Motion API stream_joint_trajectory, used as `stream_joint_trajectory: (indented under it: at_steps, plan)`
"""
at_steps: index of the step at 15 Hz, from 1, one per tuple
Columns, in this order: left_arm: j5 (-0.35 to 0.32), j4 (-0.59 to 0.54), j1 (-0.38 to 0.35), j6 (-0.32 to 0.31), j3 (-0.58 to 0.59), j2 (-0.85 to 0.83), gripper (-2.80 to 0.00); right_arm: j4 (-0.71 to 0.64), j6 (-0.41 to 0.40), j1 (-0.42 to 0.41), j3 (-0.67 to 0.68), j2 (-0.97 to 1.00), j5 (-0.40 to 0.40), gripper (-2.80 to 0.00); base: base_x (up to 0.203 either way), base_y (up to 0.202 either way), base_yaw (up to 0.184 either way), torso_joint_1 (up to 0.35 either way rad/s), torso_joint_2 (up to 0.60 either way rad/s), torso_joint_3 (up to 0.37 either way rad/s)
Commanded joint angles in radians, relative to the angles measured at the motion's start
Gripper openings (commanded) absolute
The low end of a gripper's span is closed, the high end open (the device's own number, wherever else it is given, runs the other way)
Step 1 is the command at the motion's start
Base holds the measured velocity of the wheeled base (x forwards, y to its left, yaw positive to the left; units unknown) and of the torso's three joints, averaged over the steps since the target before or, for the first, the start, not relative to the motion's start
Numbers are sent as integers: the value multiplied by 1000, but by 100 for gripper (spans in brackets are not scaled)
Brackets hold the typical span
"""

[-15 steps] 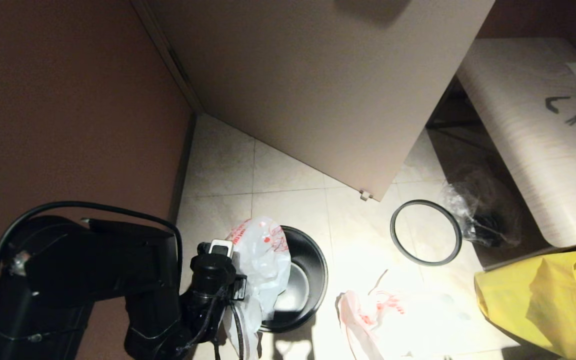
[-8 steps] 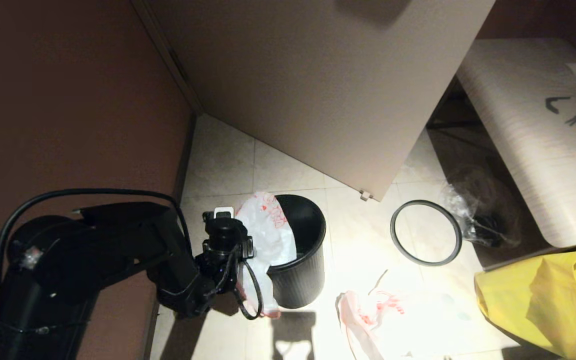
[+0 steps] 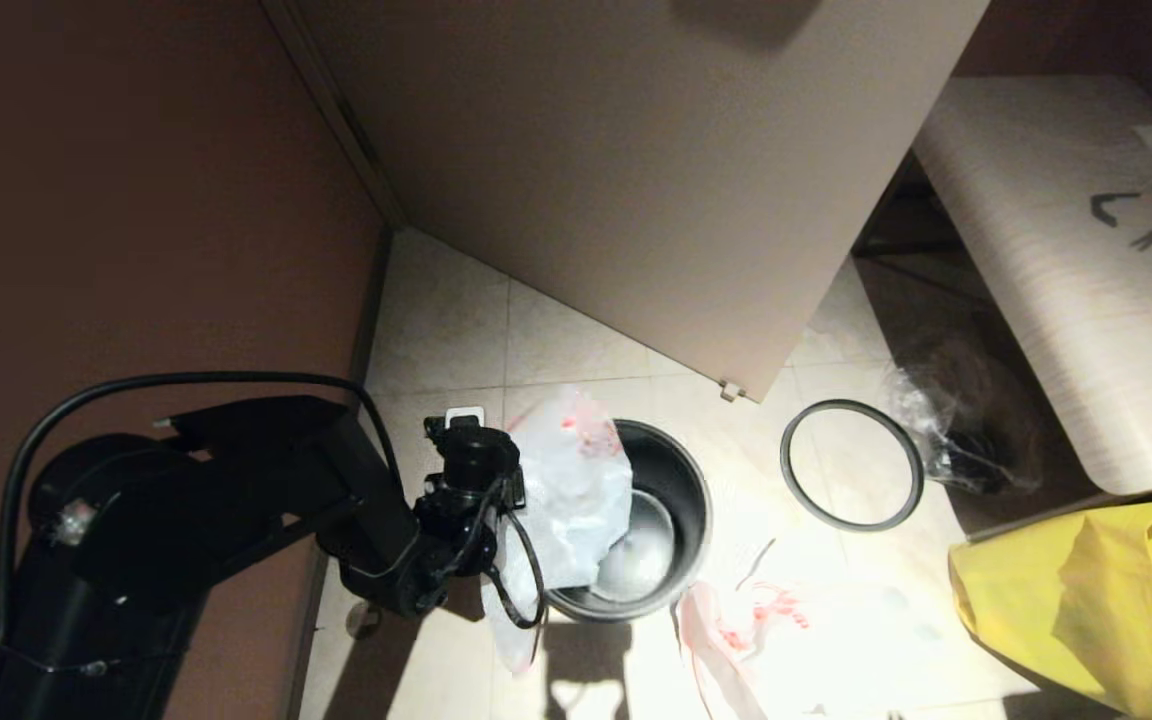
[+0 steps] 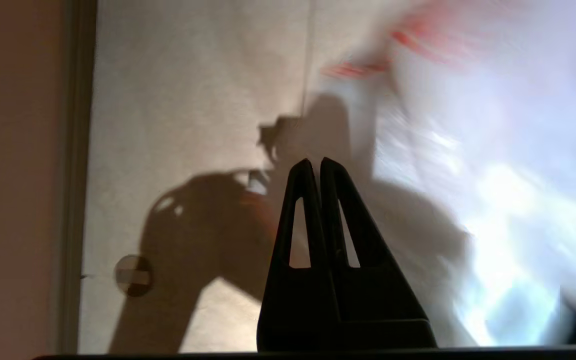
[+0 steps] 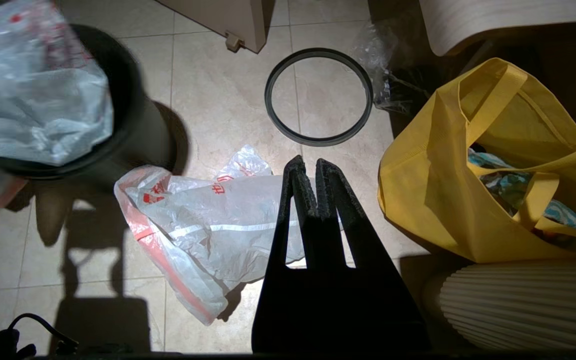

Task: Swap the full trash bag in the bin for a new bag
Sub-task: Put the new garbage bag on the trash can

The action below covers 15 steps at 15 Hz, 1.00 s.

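The bin (image 3: 681, 520) (image 5: 138, 125), a black can with a shiny steel bottom, stands on the tiled floor with its mouth in sight. The full trash bag (image 3: 576, 490) (image 5: 33, 100), thin and white with red print, hangs over its left rim and down the outside. My left gripper (image 3: 464, 430) (image 4: 315, 162) is shut beside that bag, nothing showing between its fingers. The new bag (image 3: 736, 620) (image 5: 208, 220), white with pink-red trim, lies on the floor right of the bin. My right gripper (image 5: 309, 162) hangs shut above it, holding nothing.
The grey rim ring (image 3: 785, 465) (image 5: 268, 97) lies on the tiles further right, next to a clear film bag (image 3: 946, 430). A yellow tote (image 3: 1076, 600) (image 5: 443, 175) stands at the right. A door panel (image 3: 656, 180), a brown wall (image 3: 136, 250) and a bench (image 3: 1056, 300) close the space in.
The bin has shifted right and turned its mouth back towards me. My left gripper has moved away from me and to the right, and the white bag went along with it.
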State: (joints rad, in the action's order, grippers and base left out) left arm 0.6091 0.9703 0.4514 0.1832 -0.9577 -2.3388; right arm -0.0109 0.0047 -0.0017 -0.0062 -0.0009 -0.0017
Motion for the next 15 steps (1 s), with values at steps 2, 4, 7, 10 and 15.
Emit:
stream_joint_trajectory:
  at_steps: [2,4,7,10,15]
  plan:
    - [9,16,17,-2,30,31,-280,0,0,0,0,1,0,-280,0,0,0,0,0,0]
    - [9,16,39,-2,56,51,-280,0,0,0,0,1,0,-280,0,0,0,0,0,0]
    - [8,17,104,-1,97,82,-280,0,0,0,0,1,0,-280,0,0,0,0,0,0]
    - [4,15,103,-1,96,62,-280,0,0,0,0,1,0,-280,0,0,0,0,0,0]
    - [-3,10,75,-2,96,59,-280,0,0,0,0,1,0,-280,0,0,0,0,0,0]
